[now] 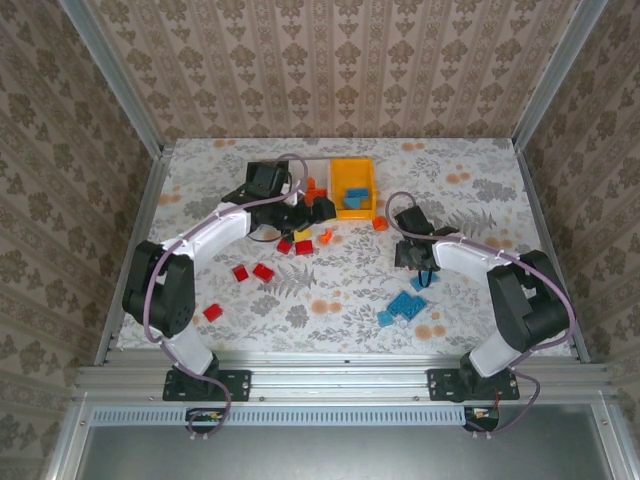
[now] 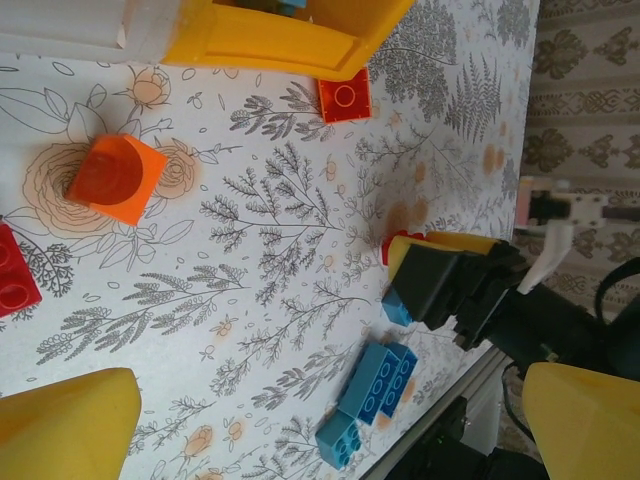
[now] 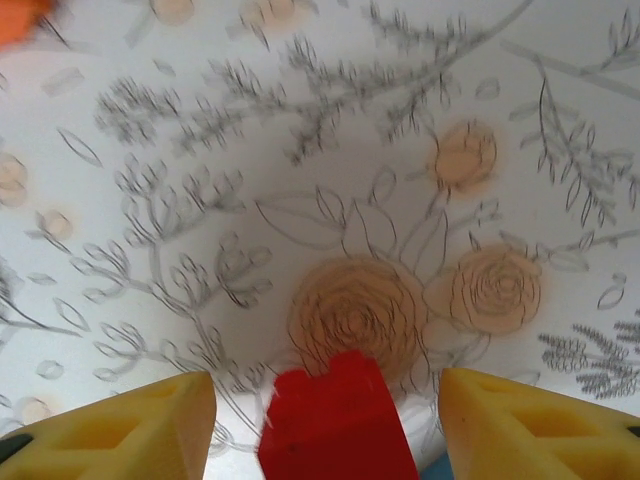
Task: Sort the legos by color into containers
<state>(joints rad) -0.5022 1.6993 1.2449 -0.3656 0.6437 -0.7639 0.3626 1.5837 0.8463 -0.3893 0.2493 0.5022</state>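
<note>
Plastic, glossy and moulded with round studs: small toy bricks lie loose on a flat floral tablecloth (image 1: 330, 290) printed with grey ferns and peach roses. Red plastic bricks (image 1: 263, 271): five on the cloth in the top view, two side by side, two more near the left arm and one apart towards the near edge. Light blue plastic bricks (image 2: 385, 378): four in the left wrist view, two long with two rows of studs, one short just beside them and one at the right claw. Orange plastic bricks (image 2: 115, 178): two in that view, a block with a curved hollow and a studded one by the yellow wall. Orange-yellow rectangular open plastic bin (image 1: 353, 164): holds light blue bricks, number unclear. White translucent plastic bin (image 2: 70, 30): stands against it, contents hidden. Black plastic bin (image 1: 265, 180): further left, contents unclear. Left claw (image 2: 330, 400): yellow wedge fingers spread fully wide over the cloth near the bins. Right claw (image 3: 325, 382): yellow ribbed fingers parted, with one red studded block (image 3: 335, 430) between them and a gap on each side, so not clamped.
</note>
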